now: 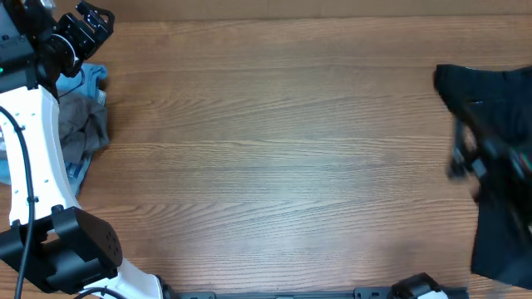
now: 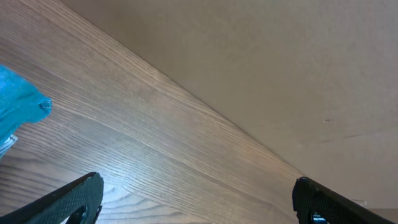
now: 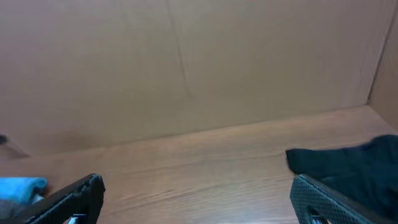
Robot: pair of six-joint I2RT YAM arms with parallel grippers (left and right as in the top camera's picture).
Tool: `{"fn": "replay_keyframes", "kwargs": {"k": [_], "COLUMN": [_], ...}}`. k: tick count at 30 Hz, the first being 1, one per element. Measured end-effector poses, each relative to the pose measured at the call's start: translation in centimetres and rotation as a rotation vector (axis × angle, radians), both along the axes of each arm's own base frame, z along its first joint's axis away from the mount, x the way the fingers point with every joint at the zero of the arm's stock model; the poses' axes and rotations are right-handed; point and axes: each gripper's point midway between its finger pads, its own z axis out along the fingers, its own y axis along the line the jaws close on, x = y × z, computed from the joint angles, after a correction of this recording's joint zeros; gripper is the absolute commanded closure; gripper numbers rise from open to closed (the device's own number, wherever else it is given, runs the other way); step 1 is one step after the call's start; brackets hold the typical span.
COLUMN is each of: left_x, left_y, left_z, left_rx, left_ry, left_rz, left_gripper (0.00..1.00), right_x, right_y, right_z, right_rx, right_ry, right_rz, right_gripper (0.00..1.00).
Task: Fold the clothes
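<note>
At 9 o'clock in my overhead view the grey garment [image 1: 87,133] lies crumpled on the tabletop [image 1: 274,158]. It touches the light-blue garment [image 1: 93,79], which shows just above it. My left arm [image 1: 37,141] crosses in front of both. The left tool [image 1: 83,29] hovers toward 10 o'clock, near the far corner, just beyond the blue cloth. Its wrist camera shows the jaws spread wide and gripping nothing, with wood grain below. At 3 o'clock the black garment [image 1: 490,91] lies against the tabletop's right edge, with my right arm [image 1: 490,158] a dark blur over it. The right tool [image 3: 196,183] also stands wide open and empty, and the black cloth is near its right finger at 4 o'clock.
</note>
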Motion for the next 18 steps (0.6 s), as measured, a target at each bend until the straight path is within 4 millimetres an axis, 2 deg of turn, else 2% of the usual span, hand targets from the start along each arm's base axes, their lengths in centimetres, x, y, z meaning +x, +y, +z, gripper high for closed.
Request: {"fn": "replay_keyframes", "kwargs": {"k": [2,5,6,7,9,10,12,14,15,18], "left_x": [0.0,0.0,0.0,0.0,0.0,0.0,0.0,0.0,0.0,0.0], "left_y": [0.0,0.1,0.0,0.1,0.1,0.1,0.1,0.1,0.1,0.1], "left_z": [0.0,0.0,0.0,0.0,0.0,0.0,0.0,0.0,-0.1,0.0], "left_rx": [-0.001,0.002,0.000,0.003,0.004,0.004,0.004,0.004,0.003,0.004], "left_ry": [0.003,0.000,0.002,0.000,0.001,0.002,0.000,0.001,0.002,0.001], "left_rz": [0.000,0.002,0.002,0.004,0.005,0.006,0.006,0.005,0.005,0.006], "left_gripper": [0.00,0.00,0.00,0.00,0.00,0.00,0.00,0.00,0.00,0.00], "right_x": [-3.2,-7.6,-7.9,-8.0,-7.3,-6.5,-3.9,-1.4,-0.4,3.1], "right_y": [-1.2,-3.2,-3.4,-3.5,-3.2,-2.8,-1.7,-0.6,-0.1,1.3], "right_z": [-1.2,-6.1,-7.1,-9.0,-13.2,-14.4,-17.2,-19.3,-18.3,-21.4], "right_rx": [0.016,0.019,0.028,0.024,0.025,0.033,0.049,0.061,0.081,0.102], "right_ry": [-0.043,-0.055,-0.077,-0.060,-0.044,-0.058,-0.082,-0.096,-0.180,-0.243], "right_rz": [-0.003,-0.038,-0.047,-0.058,-0.070,-0.063,-0.040,-0.005,0.014,0.065], "right_gripper": [0.00,0.00,0.00,0.00,0.00,0.00,0.00,0.00,0.00,0.00]}}
